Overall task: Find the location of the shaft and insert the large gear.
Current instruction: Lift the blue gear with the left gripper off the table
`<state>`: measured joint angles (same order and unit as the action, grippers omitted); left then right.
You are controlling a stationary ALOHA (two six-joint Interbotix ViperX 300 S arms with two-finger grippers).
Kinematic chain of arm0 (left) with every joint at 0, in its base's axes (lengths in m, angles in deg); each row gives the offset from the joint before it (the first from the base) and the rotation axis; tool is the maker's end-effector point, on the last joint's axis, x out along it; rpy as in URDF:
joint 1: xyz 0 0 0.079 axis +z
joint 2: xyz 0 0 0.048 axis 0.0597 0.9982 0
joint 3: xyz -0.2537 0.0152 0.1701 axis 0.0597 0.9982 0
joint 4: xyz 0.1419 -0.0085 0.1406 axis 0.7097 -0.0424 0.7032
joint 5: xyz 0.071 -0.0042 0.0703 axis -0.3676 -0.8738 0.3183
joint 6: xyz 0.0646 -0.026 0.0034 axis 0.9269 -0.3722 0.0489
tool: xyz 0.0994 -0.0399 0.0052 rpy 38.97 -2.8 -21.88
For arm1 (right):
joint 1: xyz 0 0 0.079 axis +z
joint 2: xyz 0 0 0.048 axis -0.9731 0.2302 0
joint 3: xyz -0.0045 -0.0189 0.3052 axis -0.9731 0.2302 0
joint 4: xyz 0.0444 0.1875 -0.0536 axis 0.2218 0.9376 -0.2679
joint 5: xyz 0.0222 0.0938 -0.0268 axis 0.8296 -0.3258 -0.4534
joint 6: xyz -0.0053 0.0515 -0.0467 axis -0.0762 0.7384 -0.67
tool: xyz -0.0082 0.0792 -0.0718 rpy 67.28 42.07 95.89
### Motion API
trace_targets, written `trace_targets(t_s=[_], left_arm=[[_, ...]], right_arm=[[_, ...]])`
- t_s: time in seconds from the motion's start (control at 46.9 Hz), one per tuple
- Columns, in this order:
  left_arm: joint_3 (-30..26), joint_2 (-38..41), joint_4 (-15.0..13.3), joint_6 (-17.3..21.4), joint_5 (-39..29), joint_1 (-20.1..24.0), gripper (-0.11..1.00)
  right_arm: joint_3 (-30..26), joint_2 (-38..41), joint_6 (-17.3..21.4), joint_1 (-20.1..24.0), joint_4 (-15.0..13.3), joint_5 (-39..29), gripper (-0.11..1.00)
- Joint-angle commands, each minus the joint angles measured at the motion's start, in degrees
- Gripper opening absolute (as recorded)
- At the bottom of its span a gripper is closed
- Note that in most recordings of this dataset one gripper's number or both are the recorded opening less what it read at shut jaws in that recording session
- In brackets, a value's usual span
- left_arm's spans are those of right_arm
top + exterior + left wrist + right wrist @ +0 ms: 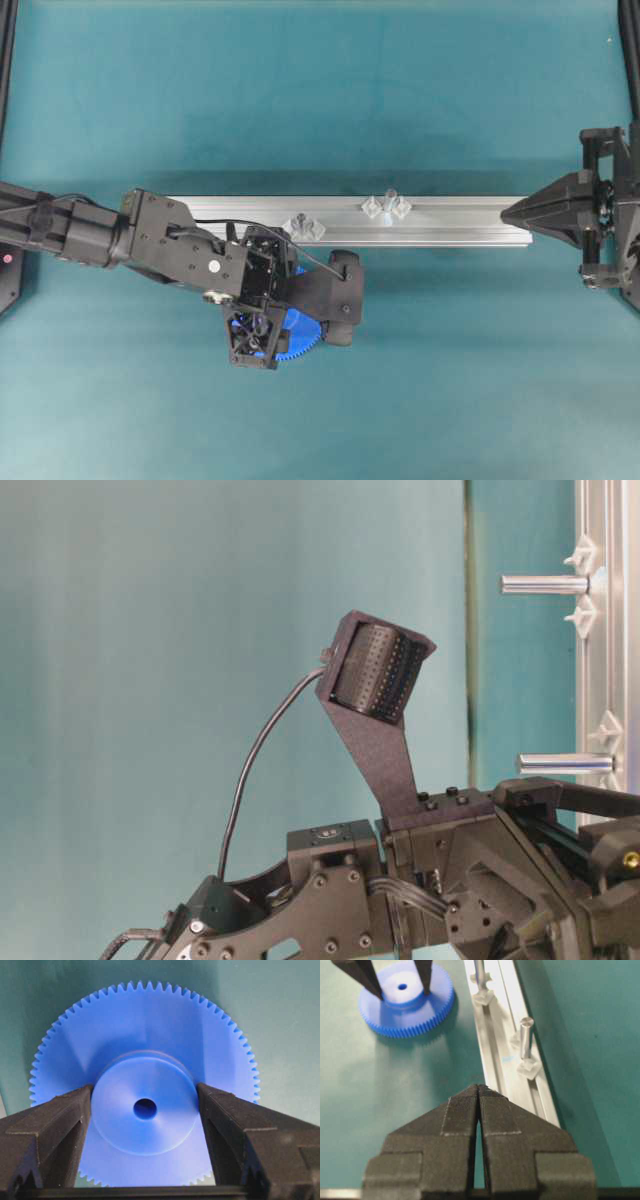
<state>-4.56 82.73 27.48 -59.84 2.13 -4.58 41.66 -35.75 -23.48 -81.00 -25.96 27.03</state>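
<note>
The large gear (145, 1035), a bright blue toothed disc, lies flat on the teal table in front of the rail; it also shows in the overhead view (303, 338) and the right wrist view (407, 1015). My left gripper (145, 1087) is shut on its raised hub, one black finger (75, 1110) touching each side. The shaft (386, 203), a thin silvery pin between clear mounts, stands on the rail and is the nearer pin in the right wrist view (525, 1035). My right gripper (503, 212) is shut and empty at the rail's right end.
The aluminium rail (460, 222) runs left to right across the table's middle. A second thin silvery pin (304, 226) with clear mounts stands on it, just behind my left wrist. The left wrist camera mount (380, 675) rises high in the table-level view.
</note>
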Motion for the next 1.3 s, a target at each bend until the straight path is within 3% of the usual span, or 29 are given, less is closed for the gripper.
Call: trace_targets(t_s=[0.0, 0.873, 1.278], left_arm=[[0.09, -0.62, 0.18, 0.09, -0.79, -0.18, 0.71], [-5.01, -2.55, 0.35, 0.97, -1.32, -0.09, 0.71], [-9.76, -3.87, 0.35, 2.29, -7.12, 0.53, 0.71]], right_arm=[[-0.44, 0.26, 0.62, -0.18, 0.00, 0.44, 0.01], [-0.35, -0.35, 0.62, -0.18, 0.00, 0.18, 0.01], [-0.35, -1.14, 0.62, -0.18, 0.09, -0.35, 0.01]])
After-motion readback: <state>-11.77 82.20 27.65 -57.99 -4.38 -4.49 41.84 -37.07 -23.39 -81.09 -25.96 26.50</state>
